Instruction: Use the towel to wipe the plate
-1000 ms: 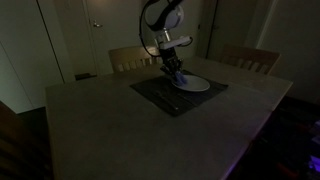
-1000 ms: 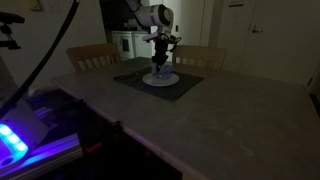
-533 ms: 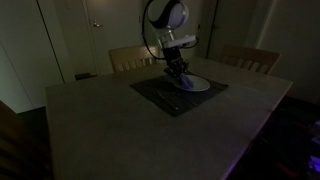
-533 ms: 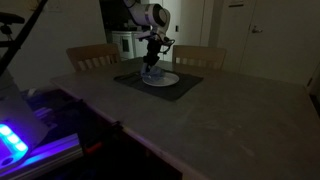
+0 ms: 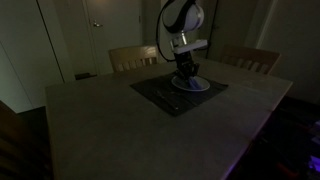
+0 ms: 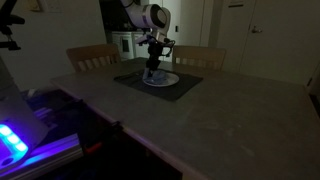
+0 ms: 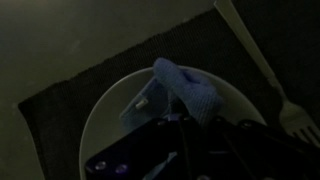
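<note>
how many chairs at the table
2. One chair stands at the far edge of the table behind the placemat, a second chair further along it; darkness may hide more.

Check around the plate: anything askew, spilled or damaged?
Nothing stands out. The plate sits on the mat, the towel lies on the plate, and the fork lies beside it. Dim light could hide small marks.
</note>
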